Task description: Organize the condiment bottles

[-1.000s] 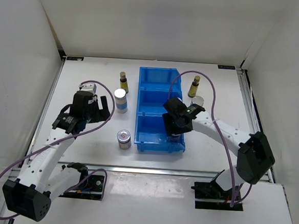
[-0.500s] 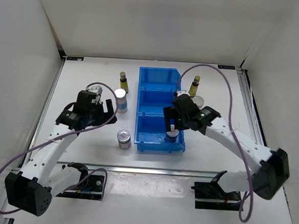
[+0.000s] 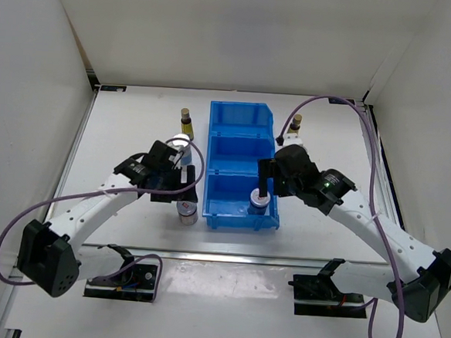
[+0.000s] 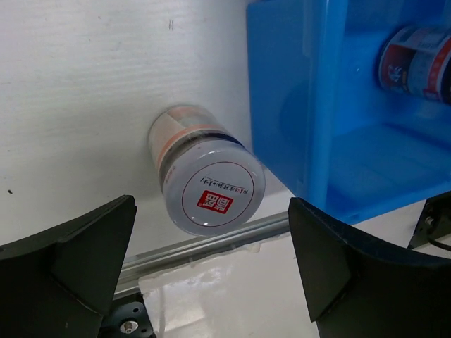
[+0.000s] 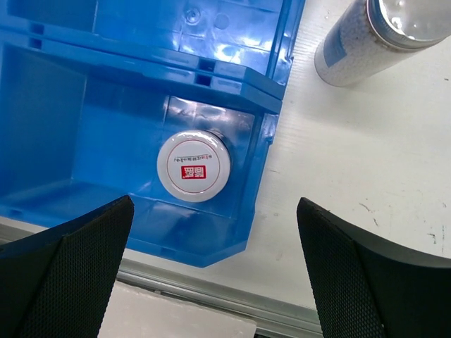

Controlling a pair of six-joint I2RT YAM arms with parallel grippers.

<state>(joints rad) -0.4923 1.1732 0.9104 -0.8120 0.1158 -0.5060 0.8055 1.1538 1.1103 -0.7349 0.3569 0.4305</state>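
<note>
A short silver-lidded jar (image 3: 187, 210) stands on the table left of the blue bin (image 3: 241, 112). My left gripper (image 3: 179, 189) hovers open just above it; in the left wrist view the jar (image 4: 208, 190) sits between and beyond the spread fingers (image 4: 70, 267). A second short jar (image 3: 259, 202) stands in the bin's near compartment. My right gripper (image 3: 273, 180) is open and empty above it, as the right wrist view (image 5: 194, 167) shows. A white cylinder (image 3: 181, 145) and a brown bottle (image 3: 186, 122) stand left of the bin. Another brown bottle (image 3: 295, 124) and white cylinder (image 5: 366, 39) stand on its right.
The bin's middle and far compartments hold nothing. The bin's left wall (image 4: 282, 105) is close beside the loose jar. A metal rail (image 3: 227, 256) runs along the table's near edge. White walls enclose the table on three sides.
My left gripper has swung right and now sits over the short jar on the table. My right gripper has drawn back up from the bin, leaving the jar in the near compartment.
</note>
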